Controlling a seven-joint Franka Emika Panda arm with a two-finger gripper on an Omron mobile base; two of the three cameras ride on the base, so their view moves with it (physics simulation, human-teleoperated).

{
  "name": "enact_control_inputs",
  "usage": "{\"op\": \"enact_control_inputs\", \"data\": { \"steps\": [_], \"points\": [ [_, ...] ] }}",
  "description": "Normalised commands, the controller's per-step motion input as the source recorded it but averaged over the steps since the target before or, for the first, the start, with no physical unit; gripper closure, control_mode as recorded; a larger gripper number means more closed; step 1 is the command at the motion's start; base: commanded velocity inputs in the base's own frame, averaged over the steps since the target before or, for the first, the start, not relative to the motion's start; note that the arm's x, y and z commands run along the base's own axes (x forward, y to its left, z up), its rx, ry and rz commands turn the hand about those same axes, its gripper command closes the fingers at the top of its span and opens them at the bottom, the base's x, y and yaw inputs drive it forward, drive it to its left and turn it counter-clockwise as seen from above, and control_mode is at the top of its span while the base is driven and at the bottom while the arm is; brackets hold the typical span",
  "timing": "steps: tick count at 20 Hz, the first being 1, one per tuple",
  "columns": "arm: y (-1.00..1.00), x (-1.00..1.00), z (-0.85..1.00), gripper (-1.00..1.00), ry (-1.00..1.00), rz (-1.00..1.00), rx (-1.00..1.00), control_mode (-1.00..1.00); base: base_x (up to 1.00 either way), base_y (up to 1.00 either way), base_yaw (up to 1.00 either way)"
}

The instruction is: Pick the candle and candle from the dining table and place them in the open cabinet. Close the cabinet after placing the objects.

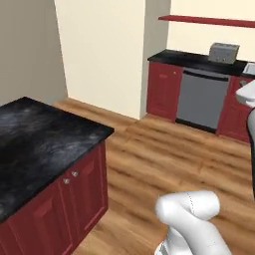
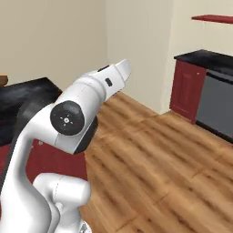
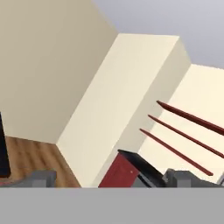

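The dining table [image 1: 35, 139] stands at the left, a black marbled top over dark red door fronts with small silver knobs. Its corner also shows behind my arm [image 2: 27, 93]. Both candles are out of view, and so is the cabinet. A small tan-brown shape [image 2: 2, 80] sits at the table's far left, cut off by the frame edge; I cannot tell what it is. My gripper [image 3: 111, 181] is open, its two fingertips [image 3: 40, 178] wide apart with nothing between them. It is raised and points at the cream walls and red wall shelves.
A black-topped counter [image 1: 194, 60] with red fronts, a grey dishwasher [image 1: 201, 99] and a silver toaster [image 1: 223, 52] runs along the back right. A red wall shelf [image 1: 209, 21] hangs above it. Wooden floor [image 1: 164, 154] lies open between table and counter.
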Motion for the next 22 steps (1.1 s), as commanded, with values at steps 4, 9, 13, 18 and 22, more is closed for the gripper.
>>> {"op": "enact_control_inputs", "data": {
  "steps": [4, 9, 13, 18, 22],
  "points": [
    [0.0, 0.0, 0.0, -1.0, 0.0, 0.0, 0.0, 1.0, -0.75, 0.0, 0.83],
    [0.0, 0.0, 0.0, -1.0, 0.0, 0.0, 0.0, 1.0, -0.7, 0.08, 0.74],
    [0.0, 0.0, 0.0, -1.0, 0.0, 0.0, 0.0, 1.0, -0.21, 0.3, 0.11],
    [0.0, 0.0, 0.0, -1.0, 0.0, 0.0, 0.0, 1.0, -0.19, 1.0, 0.05],
    [0.0, 0.0, 0.0, -1.0, 0.0, 0.0, 0.0, 1.0, 0.03, 0.88, 0.08]
  ]
}}
